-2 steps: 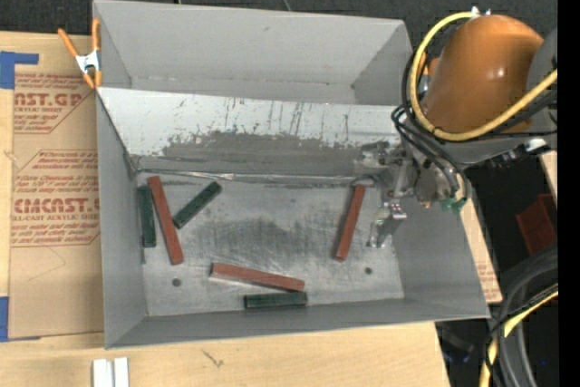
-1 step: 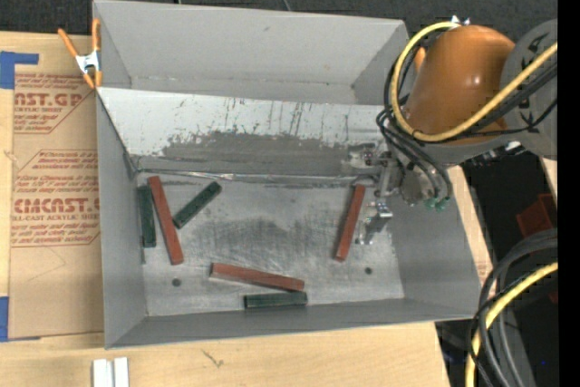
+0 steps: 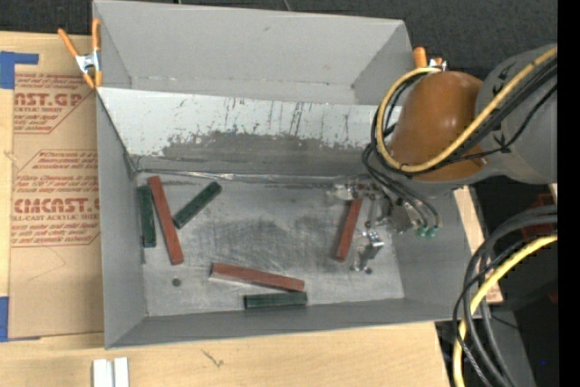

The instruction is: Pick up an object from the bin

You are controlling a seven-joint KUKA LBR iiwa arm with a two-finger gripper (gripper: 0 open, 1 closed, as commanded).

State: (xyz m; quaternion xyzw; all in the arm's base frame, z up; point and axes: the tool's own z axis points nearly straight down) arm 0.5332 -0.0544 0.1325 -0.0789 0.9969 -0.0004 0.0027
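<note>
while low at rt of the bin [image 3: 245, 59], the gripper [image 3: 367, 251] sits just beside a red-brown stick [image 3: 346, 231]. can't tell its opening, or any hold.

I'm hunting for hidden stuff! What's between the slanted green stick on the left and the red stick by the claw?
Nothing. In the camera view, bare bin floor runs from the green stick to the red stick.

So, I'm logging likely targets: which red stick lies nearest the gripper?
The red stick at the right, lying just beside the gripper. The other two lie farther off: the left red stick at the far left, the bottom red stick near the front.
</note>
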